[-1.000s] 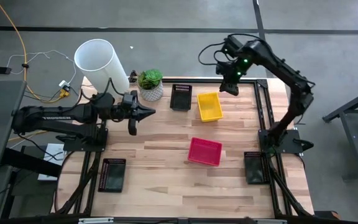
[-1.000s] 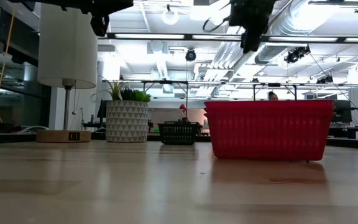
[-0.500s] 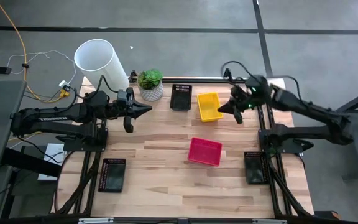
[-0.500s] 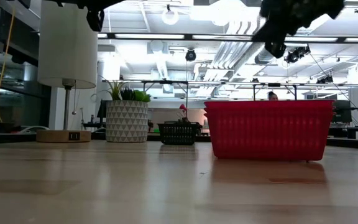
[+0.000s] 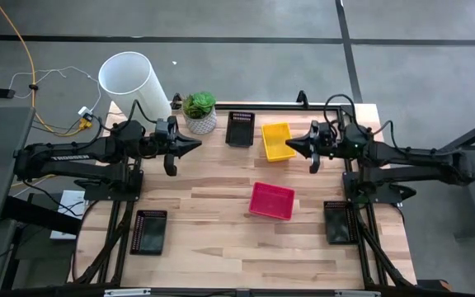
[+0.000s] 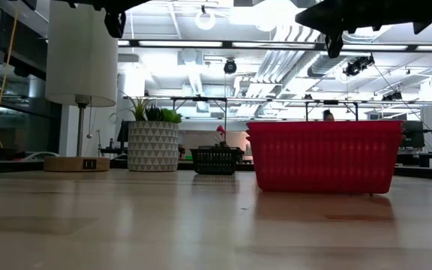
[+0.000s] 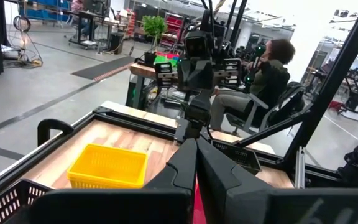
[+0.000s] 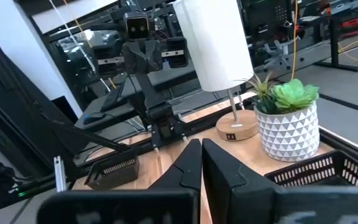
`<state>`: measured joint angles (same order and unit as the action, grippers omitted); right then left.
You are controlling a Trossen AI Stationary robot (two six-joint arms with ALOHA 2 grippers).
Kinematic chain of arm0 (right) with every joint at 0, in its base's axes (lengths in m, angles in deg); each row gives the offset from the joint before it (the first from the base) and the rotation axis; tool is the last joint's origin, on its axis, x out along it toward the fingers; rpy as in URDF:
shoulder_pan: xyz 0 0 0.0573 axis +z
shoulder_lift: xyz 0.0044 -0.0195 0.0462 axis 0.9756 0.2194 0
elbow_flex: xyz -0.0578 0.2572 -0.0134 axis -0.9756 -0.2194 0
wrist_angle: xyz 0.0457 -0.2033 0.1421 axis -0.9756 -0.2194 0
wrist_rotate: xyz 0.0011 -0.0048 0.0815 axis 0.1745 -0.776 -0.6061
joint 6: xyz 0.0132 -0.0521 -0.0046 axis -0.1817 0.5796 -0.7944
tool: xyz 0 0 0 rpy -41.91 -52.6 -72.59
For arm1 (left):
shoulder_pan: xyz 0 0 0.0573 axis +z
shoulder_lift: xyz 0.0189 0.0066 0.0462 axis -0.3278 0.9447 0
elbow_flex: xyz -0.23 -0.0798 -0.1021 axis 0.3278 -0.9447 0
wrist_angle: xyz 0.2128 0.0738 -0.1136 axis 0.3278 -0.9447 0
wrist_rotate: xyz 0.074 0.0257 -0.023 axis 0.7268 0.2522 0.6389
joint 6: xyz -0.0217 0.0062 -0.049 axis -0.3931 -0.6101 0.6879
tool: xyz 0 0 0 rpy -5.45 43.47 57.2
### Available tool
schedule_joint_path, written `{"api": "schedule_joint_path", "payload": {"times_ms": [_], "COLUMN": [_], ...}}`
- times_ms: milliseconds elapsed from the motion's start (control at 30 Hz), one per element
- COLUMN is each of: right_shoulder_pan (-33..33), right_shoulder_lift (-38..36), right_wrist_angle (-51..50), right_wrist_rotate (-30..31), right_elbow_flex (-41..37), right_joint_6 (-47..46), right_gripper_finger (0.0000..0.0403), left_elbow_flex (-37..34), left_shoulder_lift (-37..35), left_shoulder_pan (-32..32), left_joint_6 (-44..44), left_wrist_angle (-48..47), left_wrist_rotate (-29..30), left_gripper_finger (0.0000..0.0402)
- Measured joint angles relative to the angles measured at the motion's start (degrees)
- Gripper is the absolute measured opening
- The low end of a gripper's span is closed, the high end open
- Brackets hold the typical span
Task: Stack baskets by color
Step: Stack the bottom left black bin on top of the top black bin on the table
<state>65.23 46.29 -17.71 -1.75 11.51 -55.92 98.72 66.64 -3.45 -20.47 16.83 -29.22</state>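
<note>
A yellow basket [image 5: 277,140] and a black basket [image 5: 240,129] rest side by side on their bases near the table's far edge. A pink-red basket [image 5: 271,200] sits mid-table. Two more black baskets lie near the left [image 5: 149,232] and right [image 5: 339,221] edges. My left gripper [image 5: 199,147] is shut and hangs level, left of the black basket, pointing right. My right gripper [image 5: 290,146] is shut and hangs level in the air over the yellow basket's right rim, pointing left. Both hold nothing, and their tips face each other [image 7: 194,144] [image 8: 197,145].
A white pot with a green plant [image 5: 199,112] and a big white cylinder on a wooden base [image 5: 133,82] stand at the far left corner. Bare wood lies along the near half of the table [image 5: 221,264]. A person sits beyond the table [image 7: 267,78].
My right gripper has swung from high over the far edge toward the near edge. It has tipped from pointing down to level, facing left beside the yellow basket, while its arm folded back over the right edge. The baskets have not moved.
</note>
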Motion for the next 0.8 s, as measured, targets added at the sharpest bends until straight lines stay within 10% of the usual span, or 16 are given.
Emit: {"api": "schedule_joint_path", "payload": {"times_ms": [233,800], "right_shoulder_pan": [0.65,0.63], "right_shoulder_lift": [0.02,0.02], "right_wrist_angle": [0.02,0.01], "right_wrist_rotate": [-0.04,-0.09], "right_elbow_flex": [0.00,0.00], "right_joint_6": [-0.20,-0.38], "right_gripper_finger": [0.0002,0.0002], "left_elbow_flex": [0.30,11.32], "left_shoulder_lift": [1.00,11.86], "left_shoulder_pan": [-1.47,-31.58], "left_joint_6": [2.57,19.01], "left_wrist_angle": [-2.18,-58.97], "left_wrist_rotate": [-2.21,-0.72], "left_gripper_finger": [0.0018,0.0189]}}
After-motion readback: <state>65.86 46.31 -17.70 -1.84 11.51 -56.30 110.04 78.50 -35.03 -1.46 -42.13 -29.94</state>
